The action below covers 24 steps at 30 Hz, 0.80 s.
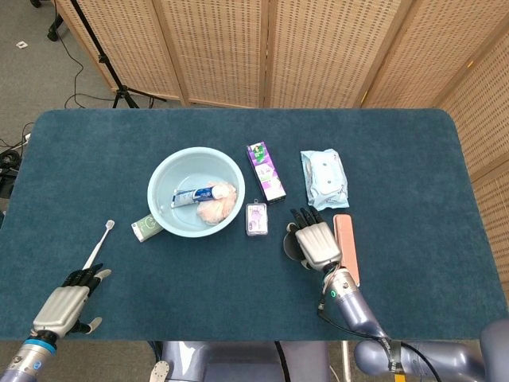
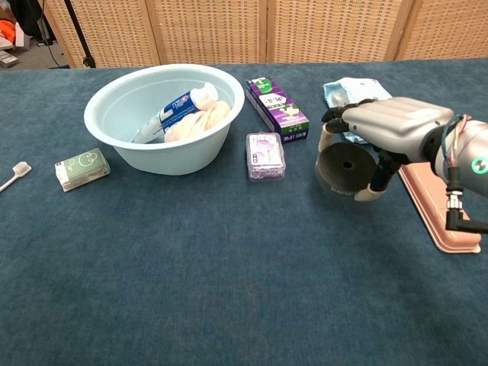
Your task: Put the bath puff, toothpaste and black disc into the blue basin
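Note:
The blue basin (image 1: 163, 189) (image 2: 114, 122) stands left of centre with the toothpaste tube (image 1: 195, 195) (image 2: 177, 108) and the pale peach bath puff (image 1: 219, 202) (image 2: 202, 120) inside it. My right hand (image 1: 318, 243) (image 2: 389, 126) grips the black disc (image 1: 292, 247) (image 2: 347, 168) from the right side and holds it lifted off the cloth, right of the basin. My left hand (image 1: 67, 302) hovers at the near left edge of the table, holding nothing, fingers open; it shows only in the head view.
A purple box (image 1: 266, 171) (image 2: 277, 107), a small clear case (image 1: 256, 218) (image 2: 265, 155), a wipes pack (image 1: 324, 178) (image 2: 358, 91), a pink case (image 1: 347, 247) (image 2: 438, 210), a green soap packet (image 1: 146, 227) (image 2: 81, 168) and a toothbrush (image 1: 99, 243) (image 2: 14, 175) lie around.

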Each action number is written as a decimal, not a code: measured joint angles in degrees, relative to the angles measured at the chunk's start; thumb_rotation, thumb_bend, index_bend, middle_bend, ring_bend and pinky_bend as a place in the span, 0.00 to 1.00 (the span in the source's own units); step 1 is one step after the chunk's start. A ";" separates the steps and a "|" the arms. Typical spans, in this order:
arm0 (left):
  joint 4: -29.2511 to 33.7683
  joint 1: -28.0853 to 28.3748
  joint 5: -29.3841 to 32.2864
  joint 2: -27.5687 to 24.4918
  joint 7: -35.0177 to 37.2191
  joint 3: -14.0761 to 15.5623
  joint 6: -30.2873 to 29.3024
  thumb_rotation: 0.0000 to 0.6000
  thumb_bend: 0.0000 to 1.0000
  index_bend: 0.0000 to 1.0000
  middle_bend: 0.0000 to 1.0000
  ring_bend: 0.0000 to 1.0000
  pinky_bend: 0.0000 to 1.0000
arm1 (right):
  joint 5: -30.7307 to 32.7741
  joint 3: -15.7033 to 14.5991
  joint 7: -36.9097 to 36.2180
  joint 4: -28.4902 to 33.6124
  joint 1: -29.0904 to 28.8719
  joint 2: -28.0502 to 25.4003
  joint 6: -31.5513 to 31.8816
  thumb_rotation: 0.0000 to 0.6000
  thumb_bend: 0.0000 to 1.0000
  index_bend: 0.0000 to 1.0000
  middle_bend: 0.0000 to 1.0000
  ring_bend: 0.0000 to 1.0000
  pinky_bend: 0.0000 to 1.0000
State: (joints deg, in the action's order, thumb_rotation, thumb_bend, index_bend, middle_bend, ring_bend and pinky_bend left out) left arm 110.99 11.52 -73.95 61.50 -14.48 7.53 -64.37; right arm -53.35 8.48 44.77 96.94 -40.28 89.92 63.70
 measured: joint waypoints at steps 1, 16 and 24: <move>-0.03 0.01 0.05 0.00 0.04 -0.01 0.04 1.00 0.28 0.00 0.00 0.00 0.00 | 0.23 0.27 0.33 0.36 -0.20 -0.22 0.17 1.00 0.26 0.44 0.08 0.05 0.02; -1.15 0.84 1.42 0.68 1.42 0.17 2.86 1.00 0.28 0.00 0.00 0.00 0.00 | 5.57 4.10 5.18 1.28 -5.72 -0.55 -0.14 1.00 0.26 0.43 0.08 0.05 0.02; -2.42 1.35 2.30 0.86 3.17 -0.08 4.11 1.00 0.28 0.00 0.00 0.00 0.00 | 8.67 6.08 8.24 -0.88 -10.63 1.90 -1.47 1.00 0.26 0.43 0.08 0.05 0.02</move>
State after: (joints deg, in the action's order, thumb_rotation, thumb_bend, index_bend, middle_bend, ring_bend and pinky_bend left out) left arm 108.58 12.87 -71.65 62.35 -11.31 7.44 -60.25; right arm -44.68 14.57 53.02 96.06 -50.91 91.82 62.23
